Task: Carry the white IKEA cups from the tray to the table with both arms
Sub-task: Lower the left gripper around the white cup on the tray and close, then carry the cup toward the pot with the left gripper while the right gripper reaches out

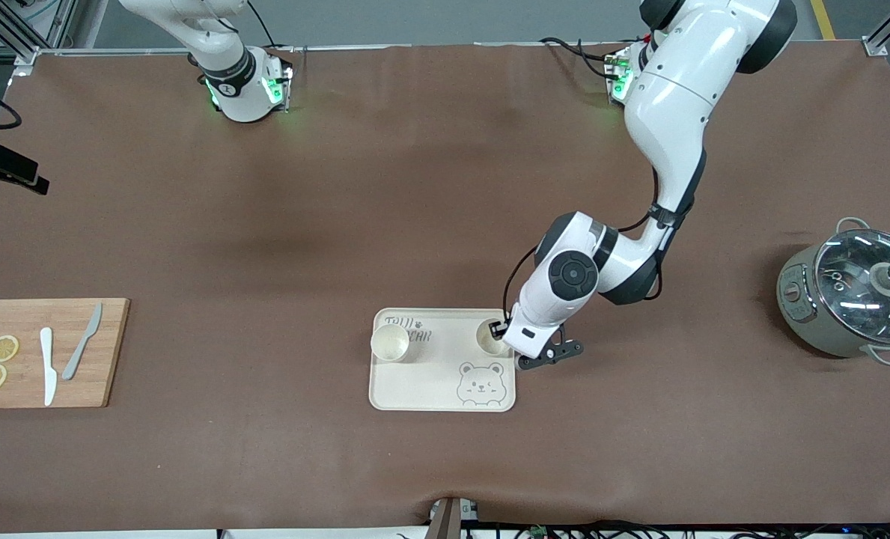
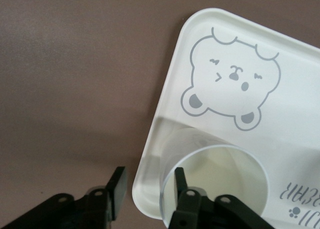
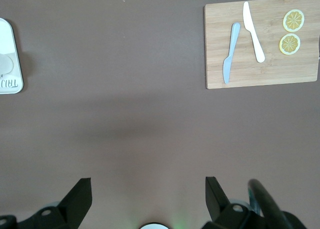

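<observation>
1. The left gripper straddles the wall of one small off-white tapered cup, one finger inside, one outside, still gapped.
2. Both cups stand on the cream bear-printed tray; the other cup sits toward the right arm's end.
3. The right gripper waits wide open, holding nothing.

The left arm hides part of one cup.

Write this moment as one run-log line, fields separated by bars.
left gripper: straddling the wall of cup on bear tray | right gripper: open, waiting above bare table | second cup: standing on tray
</observation>
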`<state>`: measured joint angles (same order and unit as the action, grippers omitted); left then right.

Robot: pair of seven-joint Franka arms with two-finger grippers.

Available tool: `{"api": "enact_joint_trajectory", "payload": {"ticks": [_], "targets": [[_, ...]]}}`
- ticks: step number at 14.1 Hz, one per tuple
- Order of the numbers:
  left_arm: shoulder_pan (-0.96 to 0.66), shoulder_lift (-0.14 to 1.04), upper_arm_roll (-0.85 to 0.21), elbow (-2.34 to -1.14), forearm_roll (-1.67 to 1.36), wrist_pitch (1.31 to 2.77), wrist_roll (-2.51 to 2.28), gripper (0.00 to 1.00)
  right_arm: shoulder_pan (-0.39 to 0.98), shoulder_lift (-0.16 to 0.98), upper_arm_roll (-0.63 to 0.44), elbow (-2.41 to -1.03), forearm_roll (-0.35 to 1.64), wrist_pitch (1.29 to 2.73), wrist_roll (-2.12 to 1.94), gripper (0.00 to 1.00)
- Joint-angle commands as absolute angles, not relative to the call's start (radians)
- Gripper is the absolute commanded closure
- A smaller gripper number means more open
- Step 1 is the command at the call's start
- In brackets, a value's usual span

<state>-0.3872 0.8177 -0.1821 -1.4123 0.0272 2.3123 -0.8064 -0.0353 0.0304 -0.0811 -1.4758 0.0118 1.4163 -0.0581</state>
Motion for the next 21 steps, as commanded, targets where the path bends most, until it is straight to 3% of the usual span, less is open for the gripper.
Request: {"api": "enact_joint_trajectory", "payload": {"ticks": [1, 4, 6, 13, 21], "targets": [[-0.402, 0.831, -0.175, -1.387, 0.049, 2.318, -0.83, 0.75, -0.046, 0.061, -0.067, -1.447, 0.012, 1.417, -0.049, 0.0], [-0.402, 0.831, -0.175, -1.385, 0.049, 2.318, -0.825, 1.0, -0.048, 0.094, -0.066, -1.445, 0.012, 1.417, -0.051, 0.0], [-0.402, 0.827, -0.175, -1.385, 0.052, 2.318, -0.824, 1.0, -0.035, 0.15, -0.066, -1.447, 0.014, 1.434, -0.048, 0.0], [-0.379, 0.756, -0.173, -1.384, 0.1, 2.307, -0.819, 1.0, 0.032, 0.17, -0.063, -1.457, 0.014, 1.474, -0.04, 0.0], [-0.238, 0.577, -0.175, -1.397, 0.104, 2.079, -0.672, 1.0, 0.139, 0.328, -0.063, -1.471, 0.158, 1.676, 0.134, 0.0]]}}
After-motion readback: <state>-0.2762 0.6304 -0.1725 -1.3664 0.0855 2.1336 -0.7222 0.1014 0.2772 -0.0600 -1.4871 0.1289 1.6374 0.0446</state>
